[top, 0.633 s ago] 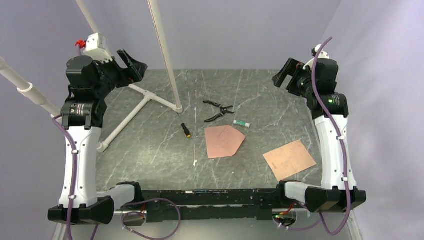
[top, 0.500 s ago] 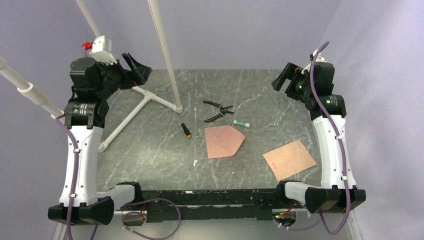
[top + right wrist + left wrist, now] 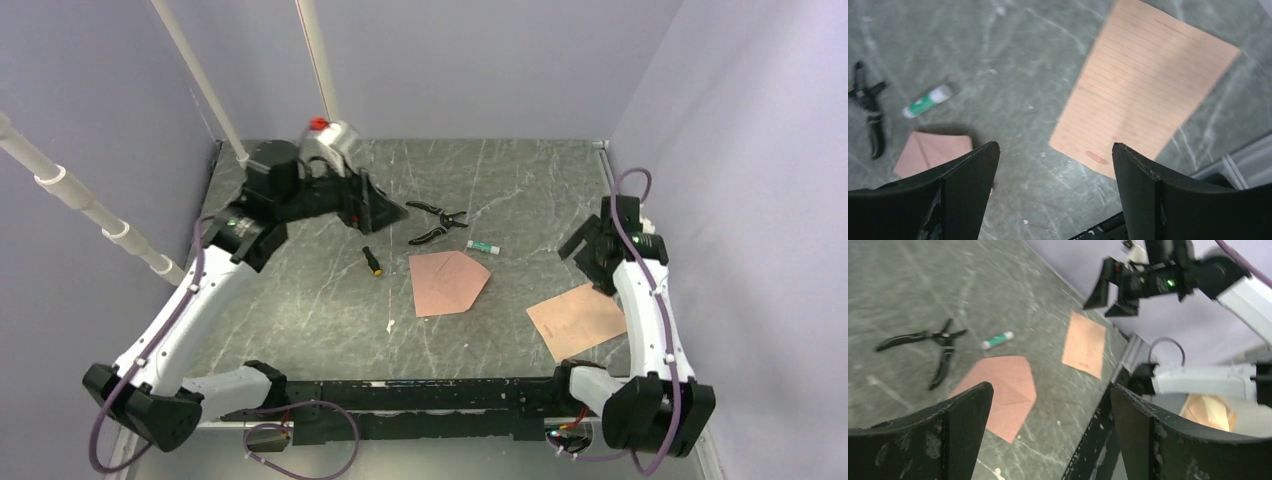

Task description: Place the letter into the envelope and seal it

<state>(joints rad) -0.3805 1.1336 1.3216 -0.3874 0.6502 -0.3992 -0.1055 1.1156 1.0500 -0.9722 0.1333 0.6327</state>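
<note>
While you watched from above, the envelope point(image 3: 447, 282) lay in the middle with its flap unfolded, and the letter point(image 3: 578, 320) lay apart to its right. The left gripper point(image 3: 378, 212) hung near the pliers point(image 3: 435, 220), and the right gripper point(image 3: 583, 250) hung beside the letter's far corner. Your left wrist view showed jaws spread and empty. Only your right wrist view showed the letter's ruled lines, its jaws likewise spread.

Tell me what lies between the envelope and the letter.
Nothing: only bare marbled tabletop separates the envelope from the letter, clearest in the top external view.
</note>
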